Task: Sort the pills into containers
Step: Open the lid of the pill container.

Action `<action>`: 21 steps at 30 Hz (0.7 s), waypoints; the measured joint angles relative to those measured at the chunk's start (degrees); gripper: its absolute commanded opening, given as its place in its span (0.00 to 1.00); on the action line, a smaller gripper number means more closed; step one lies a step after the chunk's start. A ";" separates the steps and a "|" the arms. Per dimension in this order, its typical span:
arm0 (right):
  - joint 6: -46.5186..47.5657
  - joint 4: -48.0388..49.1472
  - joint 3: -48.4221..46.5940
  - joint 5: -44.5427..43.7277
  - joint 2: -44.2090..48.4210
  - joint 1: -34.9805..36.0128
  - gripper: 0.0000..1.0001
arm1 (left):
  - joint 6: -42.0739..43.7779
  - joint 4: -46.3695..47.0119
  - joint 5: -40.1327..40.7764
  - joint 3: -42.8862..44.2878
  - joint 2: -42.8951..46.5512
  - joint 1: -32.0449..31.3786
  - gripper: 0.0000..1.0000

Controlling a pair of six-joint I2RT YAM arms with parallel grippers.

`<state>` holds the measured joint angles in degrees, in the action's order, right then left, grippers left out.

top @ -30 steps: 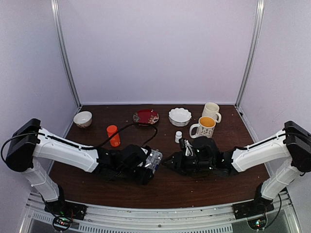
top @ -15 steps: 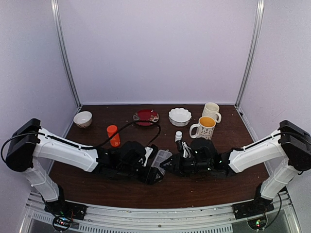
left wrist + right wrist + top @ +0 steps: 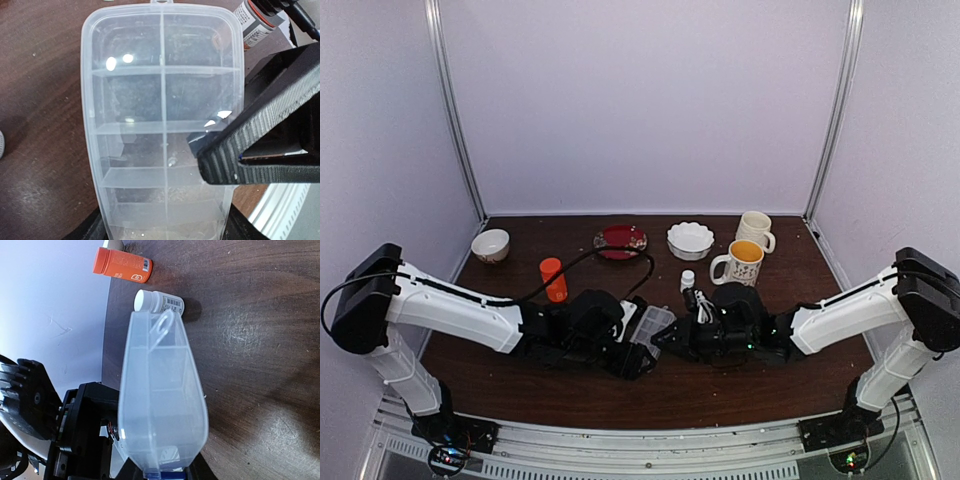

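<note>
Pill box [image 3: 162, 125] held across by left jaws; right jaws narrowed, apparently pinching edge.

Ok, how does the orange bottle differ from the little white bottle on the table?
The orange bottle is orange all over, cap included, apart from a small barcode. The white bottle has a white cap and a pale label. The orange bottle is taller and the white bottle clearly shorter. The orange bottle stands to the left of the pill box, the white bottle just to its right and farther back. Both are upright and capped.
</note>
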<state>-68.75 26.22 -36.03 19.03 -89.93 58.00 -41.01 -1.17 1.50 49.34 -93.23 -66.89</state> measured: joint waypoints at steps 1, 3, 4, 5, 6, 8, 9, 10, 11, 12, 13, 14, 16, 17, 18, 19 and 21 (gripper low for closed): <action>0.02 0.02 -0.13 -0.07 -0.02 -0.04 0.13 | 0.46 -0.79 0.85 0.48 0.00 -0.17 0.45; 0.02 0.20 -0.39 -0.11 -0.31 -0.17 0.13 | 1.27 -2.71 2.73 1.53 0.00 -0.55 0.44; 0.02 0.39 -0.66 -0.20 -0.61 -0.20 0.13 | 1.66 -4.04 4.11 2.19 0.00 -0.87 0.44; 0.02 0.46 -0.92 -0.22 -0.87 -0.20 0.12 | 1.99 -5.16 5.38 2.71 0.00 -1.16 0.44; 0.02 0.68 -1.27 -0.22 -1.33 -0.22 0.12 | 2.25 -6.40 6.82 3.23 0.00 -1.51 0.44; 0.02 1.22 -1.79 -0.26 -2.08 -0.22 0.12 | 2.75 -8.66 9.94 4.24 0.00 -2.34 0.44; 0.02 1.42 -2.10 -0.28 -2.38 -0.22 0.13 | 2.91 -9.70 11.50 4.70 0.00 -2.75 0.44; 0.02 1.66 -2.32 -0.28 -2.64 -0.22 0.13 | 3.06 -10.38 12.79 5.01 0.00 -3.13 0.44; 0.02 1.88 -2.54 -0.37 -2.84 -0.22 0.13 | 3.21 -11.13 14.27 5.40 -0.02 -3.58 0.44; 0.04 1.99 -2.80 -0.39 -3.08 -0.22 0.13 | 3.34 -11.98 15.91 5.79 -0.11 -4.11 0.44; 0.04 2.16 -3.10 -0.39 -3.39 -0.22 0.13 | 3.45 -12.76 17.35 6.16 -0.15 -4.50 0.44; 0.04 2.45 -3.26 -0.42 -3.63 -0.22 0.13 | 3.58 -13.62 18.78 6.60 -0.28 -4.92 0.44; -0.04 2.73 -3.50 -0.48 -4.07 -0.24 0.13 | 3.96 -15.02 21.73 7.50 -0.92 -5.70 0.44; -0.26 2.73 -3.61 -0.59 -4.31 -0.24 0.14 | 4.52 -16.13 23.85 8.22 -1.57 -6.27 0.44; -0.44 2.69 -3.85 -0.68 -4.61 -0.22 0.14 | 4.74 -17.05 25.57 8.87 -2.23 -6.80 0.44; -0.52 2.71 -3.91 -0.83 -4.83 -0.24 0.14 | 4.96 -17.90 27.19 9.51 -2.93 -7.28 0.44; -0.70 2.67 -3.91 -1.07 -5.03 -0.22 0.25 | 5.35 -19.23 29.88 10.73 -4.33 -8.09 0.44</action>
<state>-69.45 28.88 -39.94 17.96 -94.96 57.78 -35.66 -20.40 31.38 60.07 -97.56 -74.98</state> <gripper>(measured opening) 0.214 0.664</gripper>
